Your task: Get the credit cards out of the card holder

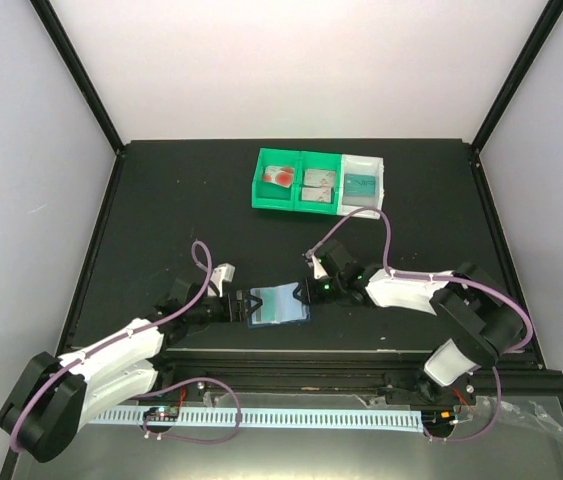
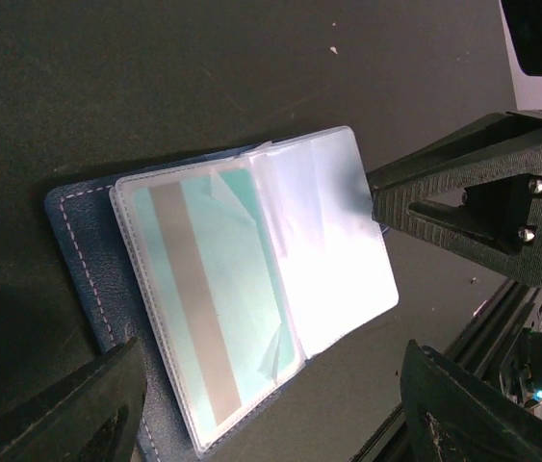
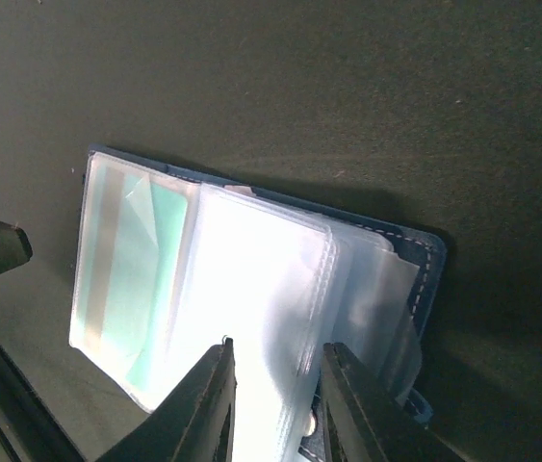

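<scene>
The navy card holder (image 1: 279, 305) lies open near the front edge, its clear pockets fanned out. A teal credit card (image 2: 203, 308) with a grey stripe sits in one pocket and also shows in the right wrist view (image 3: 145, 279). My left gripper (image 1: 236, 305) is open wide at the holder's left edge, and its fingers (image 2: 88, 414) hold nothing. My right gripper (image 1: 311, 292) is at the holder's right edge. Its jaws stand narrowly apart around several clear pocket leaves (image 3: 280, 318). Its finger (image 2: 463, 207) touches a leaf's edge.
At the back stand a green tray (image 1: 296, 180) and a white tray (image 1: 363, 183). They hold a white card with red circles (image 1: 281, 177), a greyish card (image 1: 317, 185) and a teal card (image 1: 361, 184). The table's front rail runs just in front of the holder.
</scene>
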`<state>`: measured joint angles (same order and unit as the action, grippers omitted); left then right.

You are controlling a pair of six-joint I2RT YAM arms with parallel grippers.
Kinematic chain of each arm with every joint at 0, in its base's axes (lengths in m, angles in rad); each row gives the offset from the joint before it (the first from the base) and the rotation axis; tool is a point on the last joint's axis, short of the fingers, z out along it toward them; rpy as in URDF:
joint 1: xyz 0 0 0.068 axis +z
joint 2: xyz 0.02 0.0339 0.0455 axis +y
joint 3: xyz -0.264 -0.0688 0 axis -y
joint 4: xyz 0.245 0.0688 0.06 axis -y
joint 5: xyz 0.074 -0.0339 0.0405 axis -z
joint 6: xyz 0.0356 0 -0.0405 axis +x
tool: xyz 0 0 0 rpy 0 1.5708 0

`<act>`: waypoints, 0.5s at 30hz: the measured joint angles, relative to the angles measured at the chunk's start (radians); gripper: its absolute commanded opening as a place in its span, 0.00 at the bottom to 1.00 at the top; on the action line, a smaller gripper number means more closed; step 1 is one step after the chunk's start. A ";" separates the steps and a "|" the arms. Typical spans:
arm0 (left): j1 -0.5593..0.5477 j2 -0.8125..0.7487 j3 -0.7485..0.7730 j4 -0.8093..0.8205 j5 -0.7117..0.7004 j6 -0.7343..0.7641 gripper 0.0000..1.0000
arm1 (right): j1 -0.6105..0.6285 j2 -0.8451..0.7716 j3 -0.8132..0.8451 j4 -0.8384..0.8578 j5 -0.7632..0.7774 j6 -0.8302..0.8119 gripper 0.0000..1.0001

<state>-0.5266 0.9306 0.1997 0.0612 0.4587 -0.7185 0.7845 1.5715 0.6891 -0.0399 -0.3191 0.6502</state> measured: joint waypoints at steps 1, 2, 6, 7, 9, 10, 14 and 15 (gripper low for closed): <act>0.002 0.001 -0.002 0.000 0.000 0.000 0.74 | 0.003 0.001 0.000 0.003 0.000 0.000 0.24; 0.002 0.001 -0.004 0.000 0.000 0.000 0.74 | 0.007 0.002 0.000 0.005 0.001 0.001 0.23; 0.002 0.002 -0.006 -0.001 0.002 0.001 0.74 | 0.024 0.017 0.000 0.011 0.004 0.006 0.18; 0.003 0.003 -0.006 -0.001 0.002 0.001 0.74 | 0.028 0.019 -0.001 0.011 0.005 0.006 0.17; 0.003 0.012 -0.006 -0.002 0.001 0.002 0.73 | 0.039 0.019 -0.005 0.012 0.007 0.011 0.17; 0.003 0.016 -0.006 -0.003 0.002 0.002 0.73 | 0.045 0.019 -0.006 0.012 0.008 0.012 0.16; 0.003 0.030 -0.010 -0.002 0.005 0.003 0.72 | 0.066 0.019 -0.008 0.011 0.025 0.018 0.16; 0.003 0.032 -0.010 -0.002 0.006 0.004 0.71 | 0.068 0.019 -0.009 0.010 0.031 0.019 0.17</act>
<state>-0.5236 0.9630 0.1894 0.0597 0.4648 -0.7147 0.8528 1.5906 0.6804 -0.0296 -0.2886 0.6689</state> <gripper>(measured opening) 0.721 0.161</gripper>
